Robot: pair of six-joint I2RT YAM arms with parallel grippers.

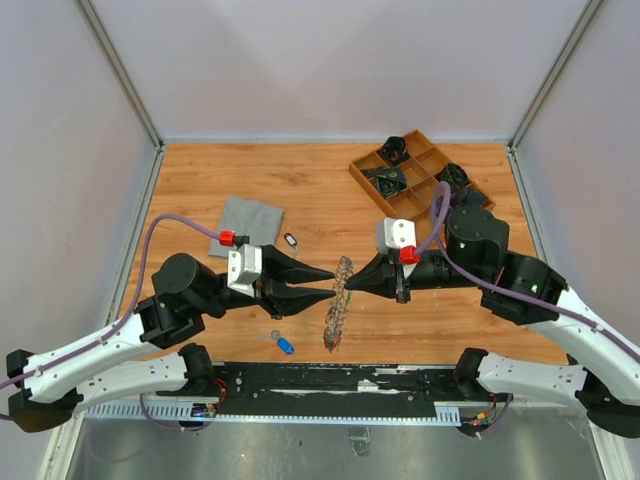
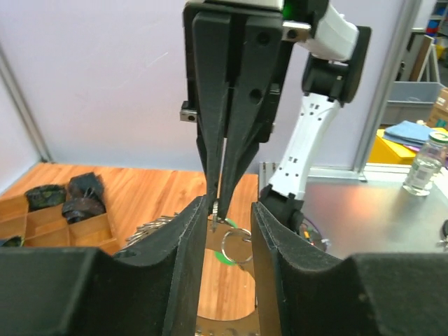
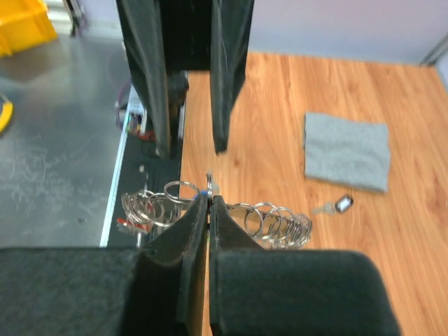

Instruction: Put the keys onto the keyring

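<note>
Two grippers flank the keyring (image 1: 335,315): right gripper (image 1: 351,288) jaws pinched shut on its rim, likely steadying it; left gripper (image 1: 331,283) jaws parted, empty, awaiting loose keys (image 1: 286,345).

A robotics lab test cell: pale panel walls (image 1: 330,70) on grey aluminium corner posts (image 1: 120,70) enclose a wood-grain tabletop (image 1: 300,190); at the near side, a scratched steel bench (image 3: 56,161) and yellow plastic bin (image 3: 24,28).
</note>
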